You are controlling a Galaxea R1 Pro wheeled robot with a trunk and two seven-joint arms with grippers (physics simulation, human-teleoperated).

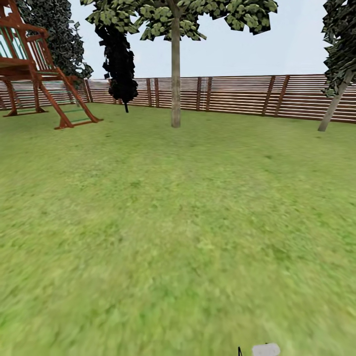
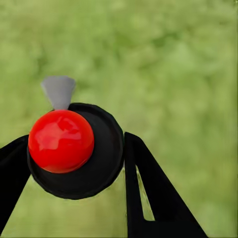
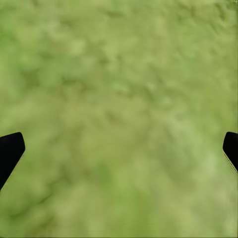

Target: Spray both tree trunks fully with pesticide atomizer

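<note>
Pesticide atomizer [image 2: 74,153] clamped in left hand [image 2: 74,168], right hand [image 3: 119,148] spread wide

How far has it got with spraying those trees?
Pickup looks done: the left pincer is shut on the atomizer, lifted over the grass. The right pincer is open over grass. The pale trunk is far off across the lawn, so approaching and spraying both trees are left.
</note>
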